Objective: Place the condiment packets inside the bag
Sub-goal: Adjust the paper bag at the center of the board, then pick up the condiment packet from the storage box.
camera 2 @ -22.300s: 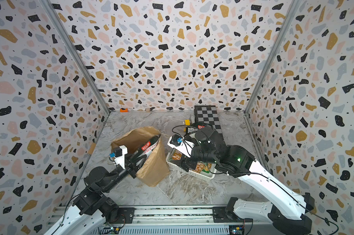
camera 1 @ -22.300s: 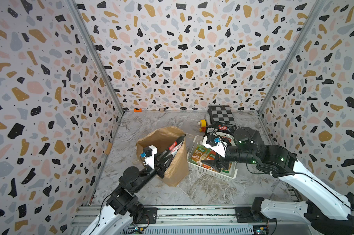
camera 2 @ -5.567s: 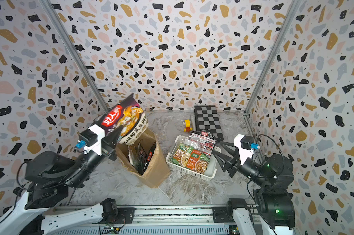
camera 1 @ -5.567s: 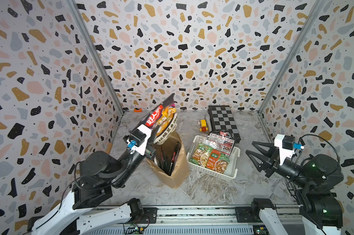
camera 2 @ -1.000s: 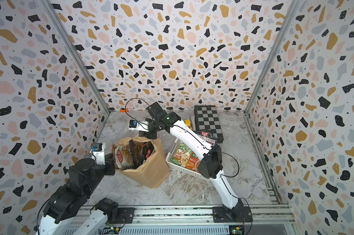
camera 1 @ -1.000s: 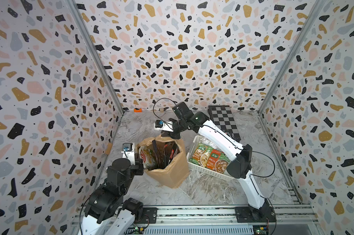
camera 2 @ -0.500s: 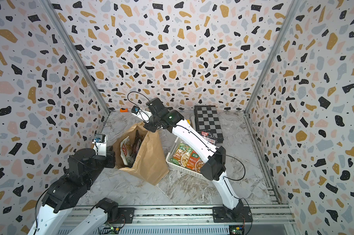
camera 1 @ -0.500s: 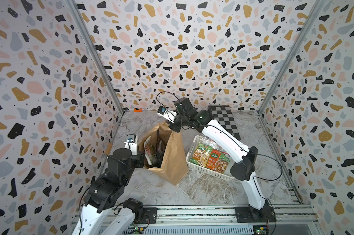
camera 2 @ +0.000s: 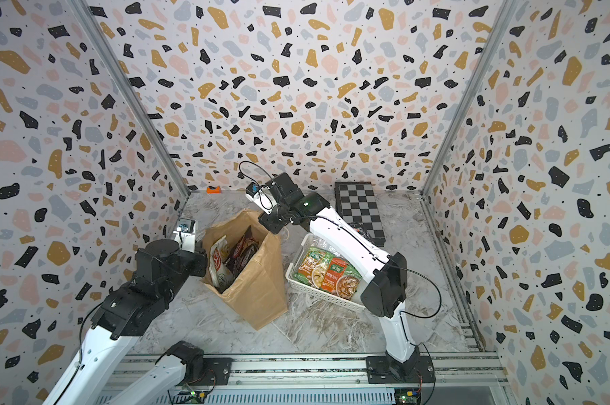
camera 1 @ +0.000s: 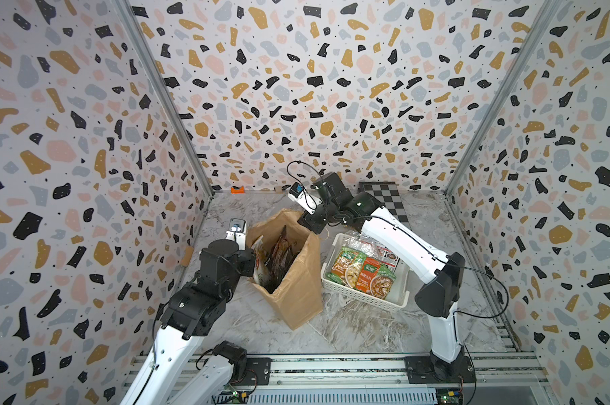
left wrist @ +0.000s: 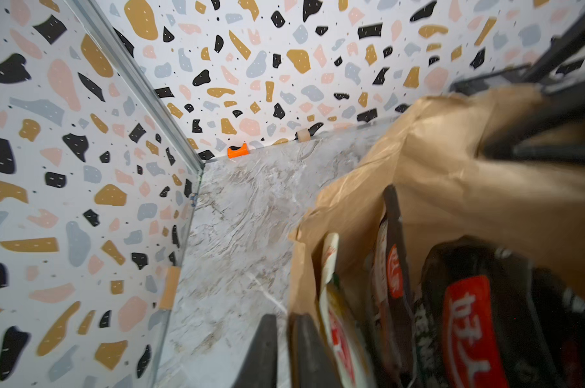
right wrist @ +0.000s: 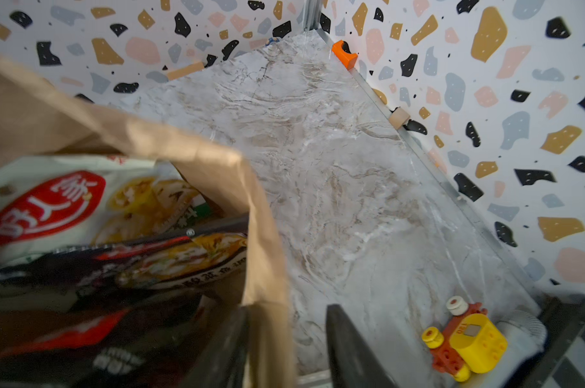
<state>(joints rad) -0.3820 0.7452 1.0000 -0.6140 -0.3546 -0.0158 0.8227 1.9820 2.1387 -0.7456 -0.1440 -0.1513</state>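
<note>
Left hand and right hand have released the bag; white condiment packet reads 好人家.

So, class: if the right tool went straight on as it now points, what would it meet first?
The bag wall, between the right tool's parted jaws; beyond, probably the tabletop, though depth is unclear.

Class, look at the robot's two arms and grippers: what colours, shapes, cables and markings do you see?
Both the left arm and right arm have white links joined by bulky black joint housings. Thin black cables loop along them. Each wrist carries a small white camera block. The left gripper and right gripper have dark, tapering fingers.
</note>
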